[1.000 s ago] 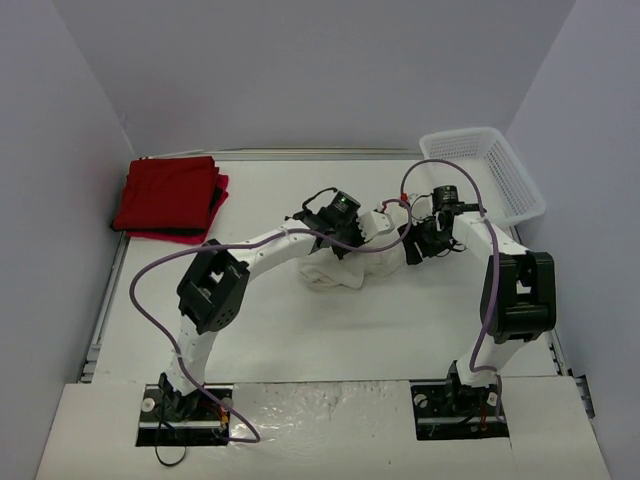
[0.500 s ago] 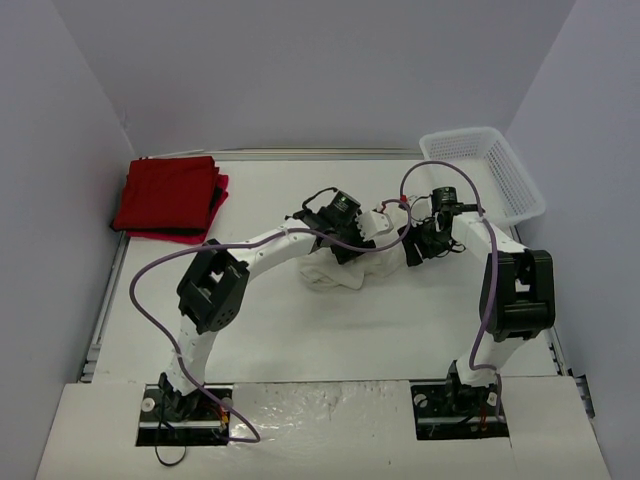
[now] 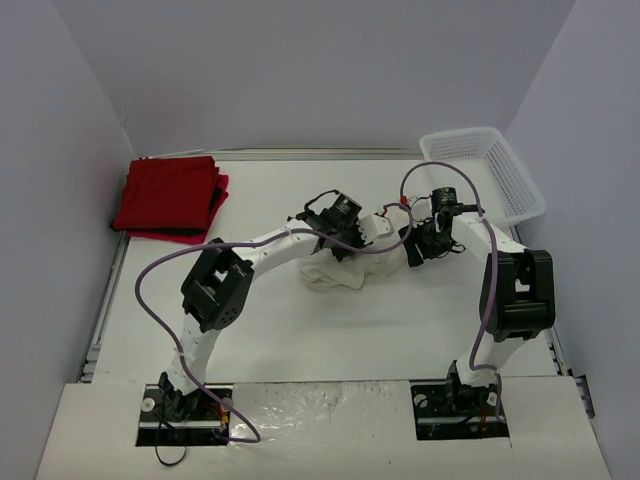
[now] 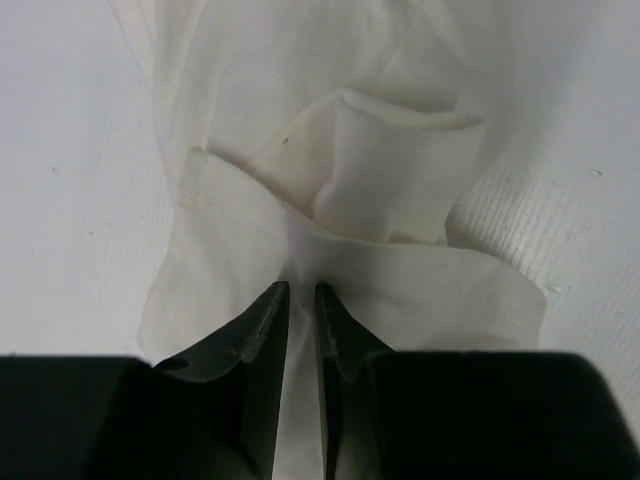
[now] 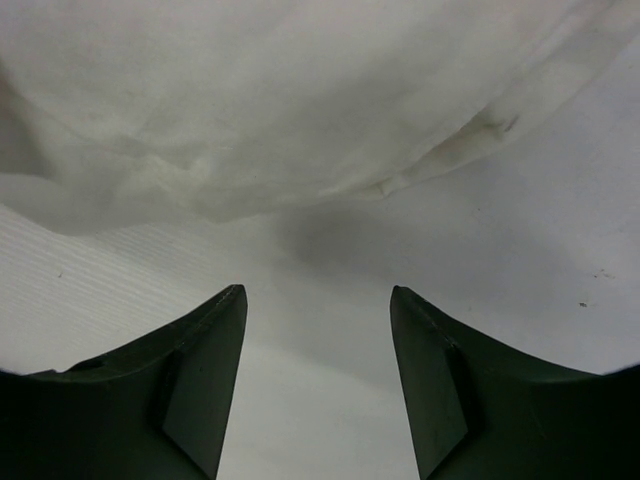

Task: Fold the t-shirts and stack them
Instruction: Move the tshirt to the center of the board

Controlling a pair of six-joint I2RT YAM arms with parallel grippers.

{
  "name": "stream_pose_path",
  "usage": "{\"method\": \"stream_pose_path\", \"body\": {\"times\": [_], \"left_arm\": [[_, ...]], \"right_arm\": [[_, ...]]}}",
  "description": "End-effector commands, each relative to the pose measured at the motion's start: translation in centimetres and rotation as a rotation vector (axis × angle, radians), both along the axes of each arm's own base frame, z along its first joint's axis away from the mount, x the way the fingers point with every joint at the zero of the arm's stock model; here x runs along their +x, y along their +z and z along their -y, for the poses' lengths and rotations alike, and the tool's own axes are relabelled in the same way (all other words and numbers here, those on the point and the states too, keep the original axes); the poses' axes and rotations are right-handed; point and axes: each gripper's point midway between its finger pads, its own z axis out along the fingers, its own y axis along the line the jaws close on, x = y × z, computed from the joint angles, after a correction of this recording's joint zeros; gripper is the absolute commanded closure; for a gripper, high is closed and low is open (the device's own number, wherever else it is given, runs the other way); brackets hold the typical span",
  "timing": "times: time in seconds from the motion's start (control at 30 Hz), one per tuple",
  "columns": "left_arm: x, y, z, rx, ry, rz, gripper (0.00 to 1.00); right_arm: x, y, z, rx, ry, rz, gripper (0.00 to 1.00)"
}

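The cream-white t-shirt [image 3: 335,272] lies crumpled mid-table, bunched into folds [image 4: 390,180]. My left gripper [image 3: 354,238] is down on its far part; in the left wrist view the jaws [image 4: 301,290] stand almost together with a ridge of the cloth pinched between them. My right gripper [image 3: 411,248] sits just right of the shirt, open [image 5: 318,292], with bare table between its fingers and the shirt's hem [image 5: 250,110] a little ahead. The red t-shirts [image 3: 170,195] lie folded in a stack at the back left.
A white mesh basket [image 3: 481,131] stands at the back right corner. Grey walls close off the table on three sides. Purple cables loop over both arms.
The left jaws have closed onto a fold of the white shirt, and the left arm has shifted slightly. The right arm has hardly moved.
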Motion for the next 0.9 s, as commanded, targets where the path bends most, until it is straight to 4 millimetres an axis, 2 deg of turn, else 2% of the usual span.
{"method": "stream_pose_path", "body": {"times": [0.0, 0.13, 0.27, 0.43, 0.47, 0.57, 0.63, 0.67, 0.73, 0.87], "left_arm": [[-0.3, 0.6, 0.7, -0.001, -0.030, -0.007, 0.87], [-0.4, -0.1, 0.6, 0.011, -0.032, -0.016, 0.97], [-0.5, -0.5, 0.5, 0.015, -0.034, -0.020, 0.98], [0.0, 0.8, 0.4, 0.001, -0.009, 0.015, 0.97], [0.1, 1.0, 0.4, -0.002, -0.004, 0.020, 0.92], [0.6, 1.6, 0.3, -0.004, 0.006, 0.050, 0.46], [1.3, 2.6, 0.3, -0.014, 0.026, 0.093, 0.45], [1.5, 3.2, 0.3, -0.024, 0.032, 0.109, 0.37], [2.2, 4.0, 0.4, -0.034, 0.044, 0.141, 0.31], [2.6, 3.8, 0.7, -0.018, 0.034, 0.141, 0.29]], "right_arm": [[-0.9, -0.7, 0.2, -0.025, 0.008, -0.040, 0.45], [-0.9, -0.8, 0.3, -0.033, 0.008, -0.039, 0.45], [-0.9, -0.8, 0.6, -0.043, 0.005, -0.038, 0.45], [-1.0, -1.0, 0.6, -0.048, 0.005, -0.045, 0.45], [-1.0, -1.0, 0.7, -0.049, 0.004, -0.044, 0.45], [-1.1, -1.0, 0.6, -0.047, 0.005, -0.044, 0.45], [-1.1, -1.0, 0.6, -0.048, 0.005, -0.044, 0.44], [-1.1, -1.1, 0.7, -0.050, 0.004, -0.048, 0.44], [-1.1, -1.1, 0.7, -0.049, 0.005, -0.048, 0.44], [-1.2, -1.4, 0.7, -0.053, 0.005, -0.058, 0.44]]}}
